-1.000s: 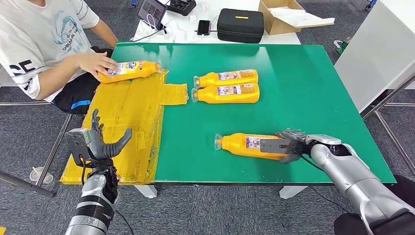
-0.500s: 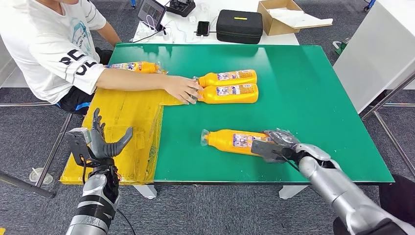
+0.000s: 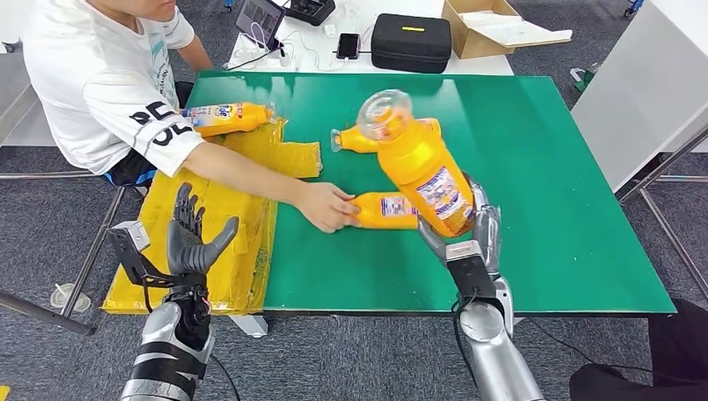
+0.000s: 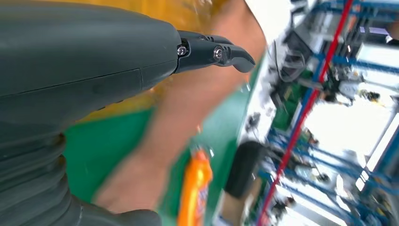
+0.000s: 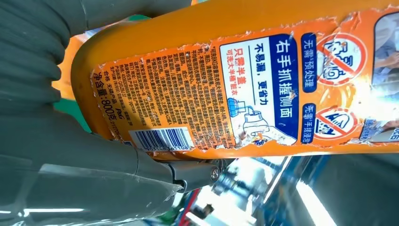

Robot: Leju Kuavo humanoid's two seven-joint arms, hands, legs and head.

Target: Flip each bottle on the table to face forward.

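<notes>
**Bottle held aloft over the green table**

Plastic, glossy and orange, makes up every bottle here. The held bottle (image 3: pixel 415 163) stands tilted at the centre of the head view, its clear cap end toward the upper left of the frame and its base low at centre right. It has a rounded, slightly flattened body and a printed label; in the right wrist view that label (image 5: pixel 244 89) reads as dense Chinese text, a barcode and blue panels, with torn, ragged edges. The right hand (image 3: pixel 462 238) rises from the lower centre of the frame and is clamped around the bottle's base, grey fingers wrapping its lower sides.

The table (image 3: pixel 551 167) is a flat matte green sheet. Behind the raised bottle, a second bottle (image 3: pixel 355 138) lies on its side near the upper centre. A third bottle (image 3: pixel 384 210) lies flat just left of the right hand, and a person's hand (image 3: pixel 326 206) touches its cap end. A fourth bottle (image 3: pixel 225 118) rests at the upper left on crinkled yellow sheeting (image 3: pixel 221 188) that covers the table's left edge.

The left hand (image 3: pixel 194 240) stands upright at the lower left, palm empty, dark fingers spread apart.

A black zip case (image 3: pixel 410 42) and an open cardboard box (image 3: pixel 484 25) sit on a white surface at the top.
</notes>
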